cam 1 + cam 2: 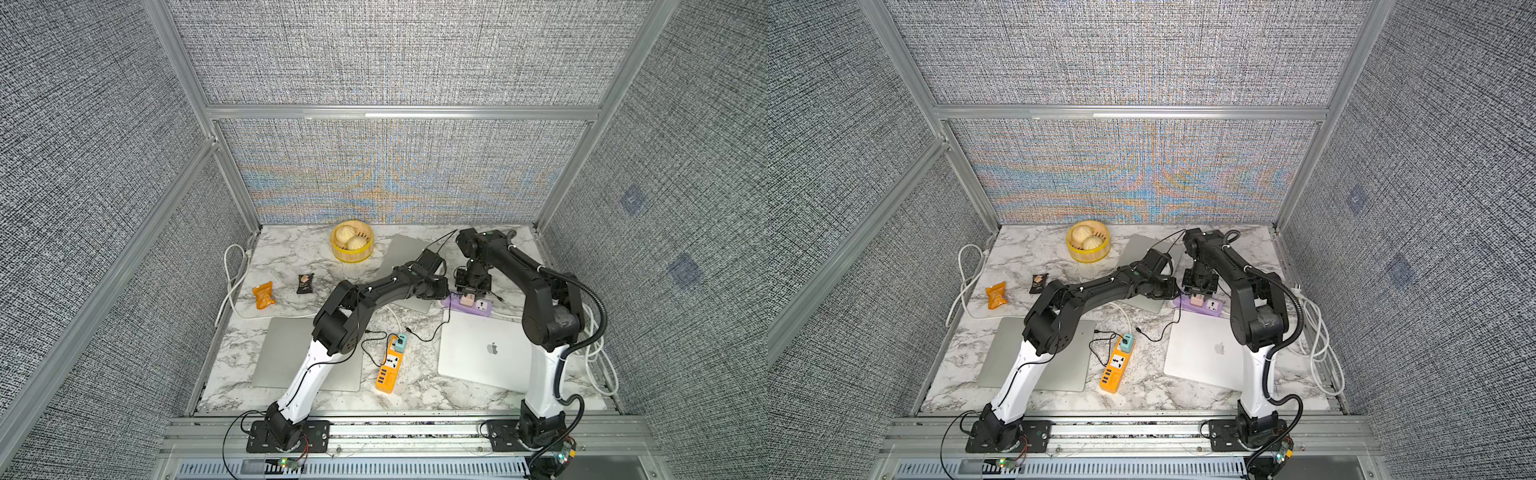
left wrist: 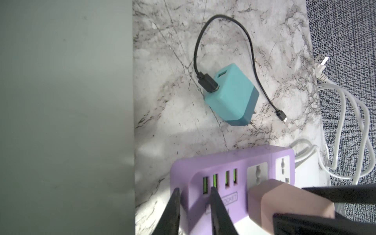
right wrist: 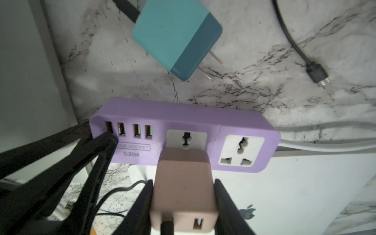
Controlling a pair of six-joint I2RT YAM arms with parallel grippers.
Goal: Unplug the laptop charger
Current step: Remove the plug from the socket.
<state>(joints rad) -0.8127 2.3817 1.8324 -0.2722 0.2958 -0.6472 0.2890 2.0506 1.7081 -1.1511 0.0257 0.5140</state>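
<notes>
The pink charger point(image 3: 183, 195) is sitting plugged into the middle socket of the purple power strip point(image 3: 183, 114), on the right half of the marble table point(image 1: 299, 257), just beyond the far edge of the laptop point(image 1: 486, 353) with the apple logo. Its long axis is standing straight up off the strip's face: the prong end is pointing down into the socket and the port end up, with a dark cable leaving that upper end. The strip's own long axis is running roughly side to side across the table. The right gripper point(image 3: 183, 183) is hanging over the charger and clamping it, one black finger pressing each side. The left gripper point(image 2: 194, 189) is resting at the strip's USB end with its fingers point(image 2: 215, 203) close together; whether they are pinching anything is hard to tell. A teal charger point(image 3: 168, 34) is lying unplugged on the marble beyond the strip
</notes>
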